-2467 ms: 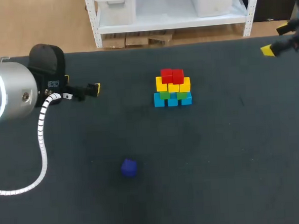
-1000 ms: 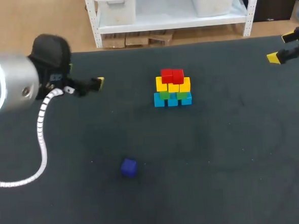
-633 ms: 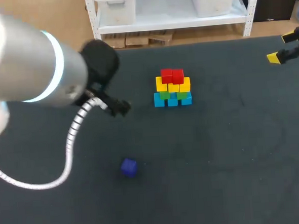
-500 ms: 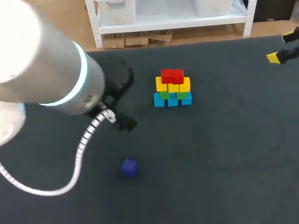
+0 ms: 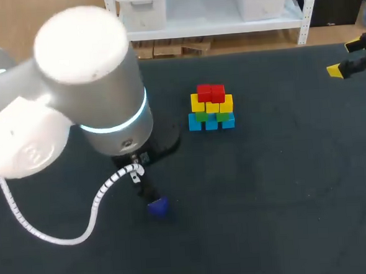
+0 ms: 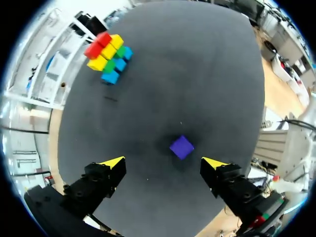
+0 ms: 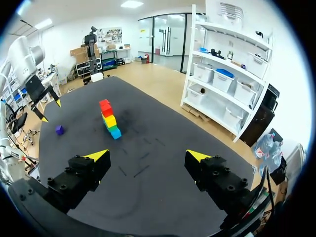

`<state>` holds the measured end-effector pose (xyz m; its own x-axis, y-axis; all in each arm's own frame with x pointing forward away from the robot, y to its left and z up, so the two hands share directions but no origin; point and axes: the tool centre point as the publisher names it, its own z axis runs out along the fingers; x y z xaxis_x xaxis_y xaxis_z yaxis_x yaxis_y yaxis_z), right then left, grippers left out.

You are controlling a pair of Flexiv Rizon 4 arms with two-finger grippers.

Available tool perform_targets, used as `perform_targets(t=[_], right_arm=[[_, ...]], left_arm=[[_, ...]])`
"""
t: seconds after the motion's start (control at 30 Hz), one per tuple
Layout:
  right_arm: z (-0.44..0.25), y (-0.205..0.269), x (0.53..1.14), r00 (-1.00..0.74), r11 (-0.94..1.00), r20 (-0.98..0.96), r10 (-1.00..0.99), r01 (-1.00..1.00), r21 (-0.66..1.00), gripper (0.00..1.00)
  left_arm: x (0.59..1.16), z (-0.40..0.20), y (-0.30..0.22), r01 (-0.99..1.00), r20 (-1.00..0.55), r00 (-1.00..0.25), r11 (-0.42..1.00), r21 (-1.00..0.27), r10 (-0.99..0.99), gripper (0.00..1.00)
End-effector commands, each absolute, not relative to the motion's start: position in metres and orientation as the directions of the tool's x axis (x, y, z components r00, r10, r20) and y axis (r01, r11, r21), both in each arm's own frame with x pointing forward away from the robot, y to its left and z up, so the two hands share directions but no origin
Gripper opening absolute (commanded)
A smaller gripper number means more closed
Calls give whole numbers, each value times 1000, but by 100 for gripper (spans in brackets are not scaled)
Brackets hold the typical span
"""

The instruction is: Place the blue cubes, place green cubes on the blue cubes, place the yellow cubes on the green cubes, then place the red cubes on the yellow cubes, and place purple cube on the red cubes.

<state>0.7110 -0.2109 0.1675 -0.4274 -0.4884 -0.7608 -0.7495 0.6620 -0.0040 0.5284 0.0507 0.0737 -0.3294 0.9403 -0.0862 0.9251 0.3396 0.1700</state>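
Note:
A stack of cubes [image 5: 210, 107] stands past the table's middle: blue at the bottom, then green, yellow, and red on top. The purple cube [image 5: 158, 206] lies alone near the front, partly under my left arm [image 5: 100, 98], which hides part of its gripper in the head view. In the left wrist view my left gripper [image 6: 165, 162] hangs open above the table, with the purple cube [image 6: 181, 147] just ahead of the gap between its fingers and the stack [image 6: 107, 57] farther off. My right gripper [image 5: 347, 62] stays open and empty at the table's far right edge; its open fingers also show in its own wrist view [image 7: 147, 155].
The dark table [image 5: 285, 186] carries nothing besides the stack and the purple cube. From the right wrist I see the stack [image 7: 108, 120], the purple cube [image 7: 59, 130] and my left arm [image 7: 29, 64] beyond them.
My left arm has swung from the table's far left toward the front middle and now hangs over the purple cube. The right arm and the cubes have stayed put.

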Motion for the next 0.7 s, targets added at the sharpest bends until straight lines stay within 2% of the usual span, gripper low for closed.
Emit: perform_targets(t=[0.03, 0.33, 0.6, 0.7], right_arm=[[166, -211, 712, -425, 659, -763, -487, -752, -1, 100], [166, -211, 712, -425, 659, -763, -487, -752, -1, 100], [166, -211, 712, -425, 659, -763, -487, -752, -1, 100], [166, -211, 712, -425, 659, -763, -487, -752, -1, 100]], left_arm=[[542, 62, 40, 936, -43, -325, 328, 126, 945, 100], [549, 20, 29, 965, 68, -242, 233, 119, 968, 100], [553, 22, 35, 968, 48, -218, 210, 135, 975, 100], [546, 28, 39, 969, 52, -233, 227, 99, 971, 100]])
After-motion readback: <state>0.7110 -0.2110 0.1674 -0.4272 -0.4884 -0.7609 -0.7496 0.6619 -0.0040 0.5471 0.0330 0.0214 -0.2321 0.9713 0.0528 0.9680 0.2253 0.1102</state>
